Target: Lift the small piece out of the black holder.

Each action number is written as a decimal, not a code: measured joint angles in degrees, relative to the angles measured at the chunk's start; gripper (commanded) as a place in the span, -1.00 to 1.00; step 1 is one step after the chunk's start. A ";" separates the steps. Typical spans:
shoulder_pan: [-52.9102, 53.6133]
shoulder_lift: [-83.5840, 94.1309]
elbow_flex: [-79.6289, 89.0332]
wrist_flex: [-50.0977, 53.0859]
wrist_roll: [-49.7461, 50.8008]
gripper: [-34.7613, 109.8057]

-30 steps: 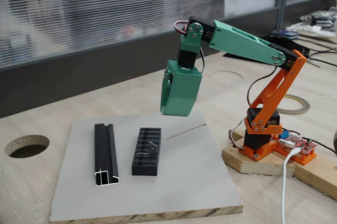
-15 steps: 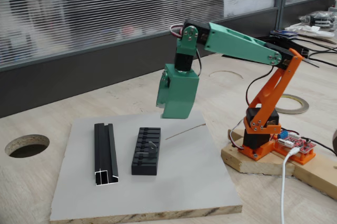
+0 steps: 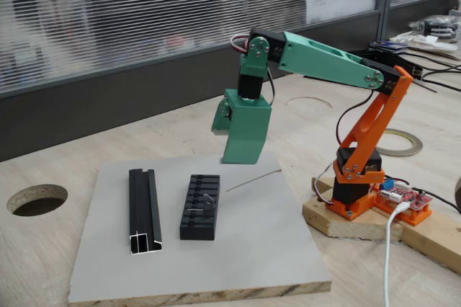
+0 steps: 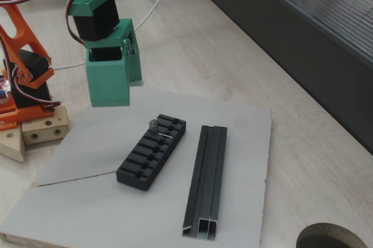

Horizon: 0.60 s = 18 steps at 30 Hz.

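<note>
Green claw above a ribbed black block on a grey board

The matte black holder (image 3: 200, 207), rectangular with crosswise ribs, keeps the small piece (image 4: 154, 124), thin bent silvery metal, near its middle. The boxy green gripper (image 3: 243, 136) hangs above, apart; its jaws are spread. A black channel profile (image 3: 144, 210) lies left, a thin crack (image 3: 253, 179) right.

You have: a pale wooden table (image 3: 86, 156) with a round hole (image 3: 36, 199), and ribbed translucent window panels (image 3: 108, 11) behind.
</note>
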 measured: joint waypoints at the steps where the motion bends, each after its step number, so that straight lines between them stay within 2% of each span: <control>1: 0.00 0.00 0.00 0.00 0.00 0.39; 7: 0.00 -0.62 0.00 0.00 2.29 0.39; 14: 0.00 -7.47 -0.09 -0.18 13.36 0.39; 18: 0.00 -9.58 -0.09 -0.18 14.85 0.39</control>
